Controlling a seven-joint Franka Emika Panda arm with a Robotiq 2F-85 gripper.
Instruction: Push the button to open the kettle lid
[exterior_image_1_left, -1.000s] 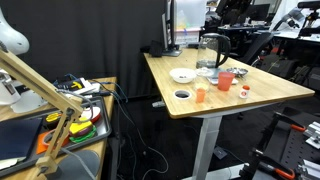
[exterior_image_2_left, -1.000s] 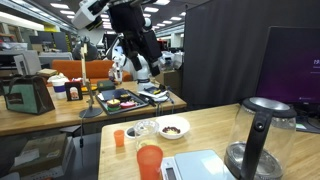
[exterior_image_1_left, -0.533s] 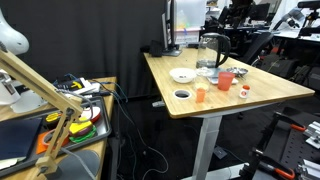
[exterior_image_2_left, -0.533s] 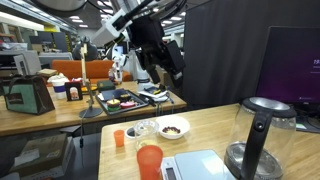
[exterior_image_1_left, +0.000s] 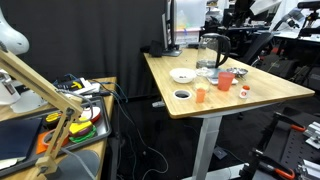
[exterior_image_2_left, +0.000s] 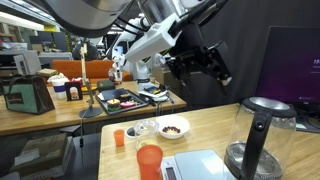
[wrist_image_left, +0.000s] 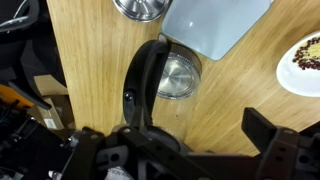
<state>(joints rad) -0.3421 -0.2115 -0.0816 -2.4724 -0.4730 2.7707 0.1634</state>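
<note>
Gripper (exterior_image_2_left: 198, 68) hangs above kettle (exterior_image_2_left: 262, 138) on tabletop (exterior_image_2_left: 205, 127), jaws apart, empty; kettle lid (exterior_image_2_left: 268, 104) down.

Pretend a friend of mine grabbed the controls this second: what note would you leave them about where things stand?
Tool: open and empty, fingers spread wide. It hangs in the air above the table, up and off to the side of the kettle, touching nothing.
Kettle: upright on the table; the wrist view looks down on it.
Kettle lid: looks shut.
Done: nothing yet; the button is not pressed.
Left: bring the tool down to the top of the handle, press the button, and check that the lid opens. The button itself is hard to make out.
</note>
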